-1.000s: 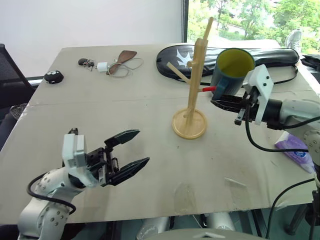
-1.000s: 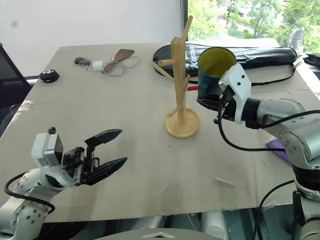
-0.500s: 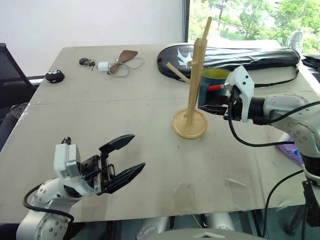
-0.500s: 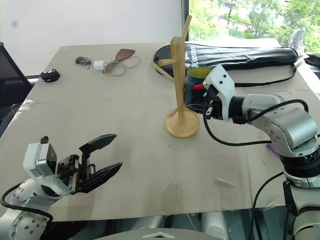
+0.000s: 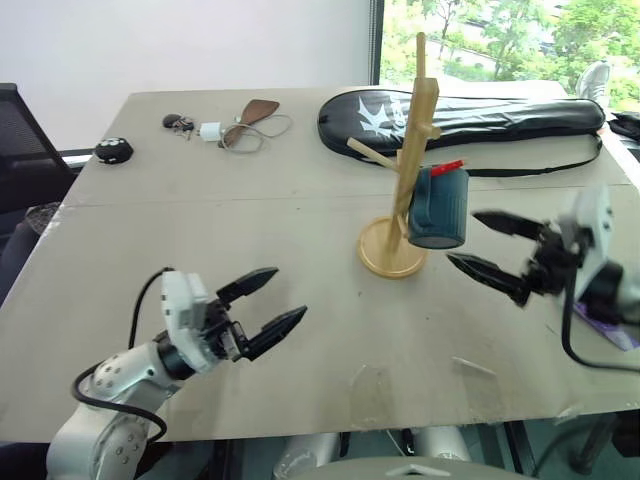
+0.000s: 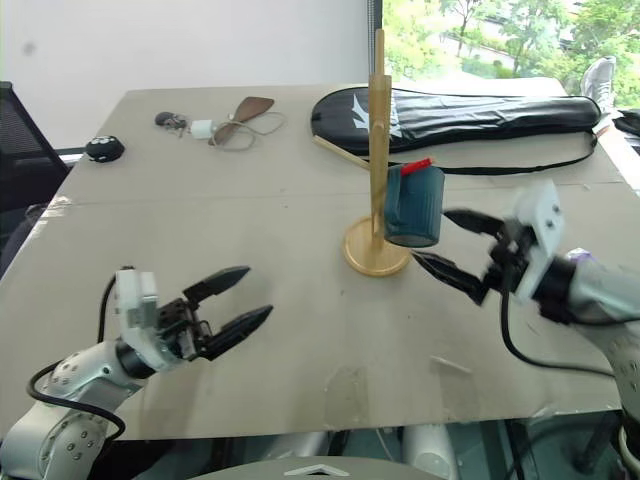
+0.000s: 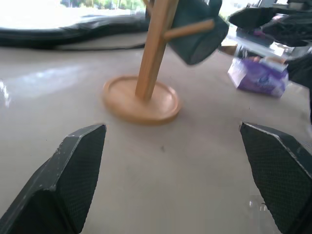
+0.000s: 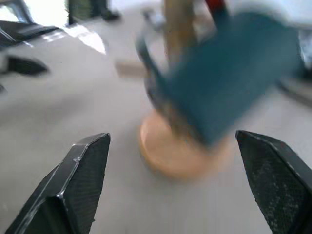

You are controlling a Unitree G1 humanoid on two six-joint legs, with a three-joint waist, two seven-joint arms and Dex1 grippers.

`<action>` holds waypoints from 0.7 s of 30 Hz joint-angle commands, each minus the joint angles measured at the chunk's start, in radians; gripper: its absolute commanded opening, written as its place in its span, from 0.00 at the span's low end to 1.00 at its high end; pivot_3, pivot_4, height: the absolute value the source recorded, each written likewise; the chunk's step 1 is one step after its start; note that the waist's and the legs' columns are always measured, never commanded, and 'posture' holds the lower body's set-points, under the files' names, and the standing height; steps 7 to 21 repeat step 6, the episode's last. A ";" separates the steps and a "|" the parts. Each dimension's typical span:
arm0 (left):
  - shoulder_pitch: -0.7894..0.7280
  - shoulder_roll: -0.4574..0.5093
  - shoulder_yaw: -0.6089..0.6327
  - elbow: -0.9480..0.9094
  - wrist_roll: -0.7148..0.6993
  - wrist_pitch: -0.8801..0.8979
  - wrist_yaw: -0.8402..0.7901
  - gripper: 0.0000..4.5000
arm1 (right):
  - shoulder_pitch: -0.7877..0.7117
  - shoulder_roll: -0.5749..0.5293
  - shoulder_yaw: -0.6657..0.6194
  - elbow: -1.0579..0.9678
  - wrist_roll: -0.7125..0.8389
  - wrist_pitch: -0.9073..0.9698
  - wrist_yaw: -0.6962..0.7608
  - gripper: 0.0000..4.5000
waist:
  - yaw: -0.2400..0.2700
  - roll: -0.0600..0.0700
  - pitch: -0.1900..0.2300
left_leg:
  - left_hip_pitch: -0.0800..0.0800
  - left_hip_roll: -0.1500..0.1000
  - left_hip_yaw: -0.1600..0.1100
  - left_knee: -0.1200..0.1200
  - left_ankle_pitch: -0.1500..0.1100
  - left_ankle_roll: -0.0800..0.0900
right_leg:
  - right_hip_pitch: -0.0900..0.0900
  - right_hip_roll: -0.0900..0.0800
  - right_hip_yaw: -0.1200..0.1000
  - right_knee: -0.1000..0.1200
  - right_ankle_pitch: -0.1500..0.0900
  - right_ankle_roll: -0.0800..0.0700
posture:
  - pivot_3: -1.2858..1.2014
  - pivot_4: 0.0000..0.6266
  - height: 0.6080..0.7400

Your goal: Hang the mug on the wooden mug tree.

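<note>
Mug (image 5: 438, 207) hangs by its handle on red-tipped peg of wooden mug tree (image 5: 405, 170), right gripper (image 5: 490, 252) spread wide and empty just beside it, left gripper (image 5: 266, 308) open, idle; hanging step looks complete, next: clear away without nudging tree.

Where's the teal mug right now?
In the left eye view the mug hangs from the red-tipped peg on the right side of the wooden mug tree, above its base, with the open right pincer just to its right.
</note>
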 commanded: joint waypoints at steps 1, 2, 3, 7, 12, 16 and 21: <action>0.011 0.016 0.010 0.016 0.026 -0.004 -0.004 1.00 | 0.135 0.043 -0.040 -0.003 -0.089 -0.172 0.049 0.92 | -0.005 0.001 0.001 | 0.001 0.000 0.001 0.000 0.000 0.000 | 0.000 0.001 0.001 0.001 0.000 0.000 | 0.52 0.24 1.00; 0.019 0.018 0.014 0.023 0.033 -0.002 -0.001 1.00 | 0.177 0.061 -0.037 0.007 -0.117 -0.218 0.055 0.92 | -0.009 0.001 0.001 | 0.002 0.000 0.002 0.000 0.000 0.000 | 0.000 0.000 0.003 0.002 0.000 0.000 | 0.52 0.24 1.00; 0.025 0.018 0.017 0.028 0.037 0.000 0.000 1.00 | 0.205 0.074 -0.033 0.014 -0.137 -0.253 0.059 0.92 | -0.012 0.000 0.000 | 0.003 0.000 0.003 0.000 0.000 0.000 | 0.001 0.000 0.003 0.003 0.000 0.000 | 0.52 0.24 1.00; 0.044 0.014 0.013 0.040 0.068 -0.029 -0.016 1.00 | 0.252 0.106 -0.022 0.031 -0.166 -0.308 0.047 0.92 | -0.015 0.000 0.000 | 0.006 0.001 0.003 0.001 0.000 0.000 | 0.003 0.001 0.004 0.004 0.000 0.000 | 0.52 0.24 1.00; 0.044 0.014 0.013 0.040 0.068 -0.029 -0.016 1.00 | 0.252 0.106 -0.022 0.031 -0.166 -0.308 0.047 0.92 | -0.015 0.000 0.000 | 0.006 0.001 0.003 0.001 0.000 0.000 | 0.003 0.001 0.004 0.004 0.000 0.000 | 0.52 0.24 1.00; 0.044 0.014 0.013 0.040 0.068 -0.029 -0.016 1.00 | 0.252 0.106 -0.022 0.031 -0.166 -0.308 0.047 0.92 | -0.015 0.000 0.000 | 0.006 0.001 0.003 0.001 0.000 0.000 | 0.003 0.001 0.004 0.004 0.000 0.000 | 0.52 0.24 1.00; 0.044 0.014 0.013 0.040 0.068 -0.029 -0.016 1.00 | 0.252 0.106 -0.022 0.031 -0.166 -0.308 0.047 0.92 | -0.015 0.000 0.000 | 0.006 0.001 0.003 0.001 0.000 0.000 | 0.003 0.001 0.004 0.004 0.000 0.000 | 0.52 0.24 1.00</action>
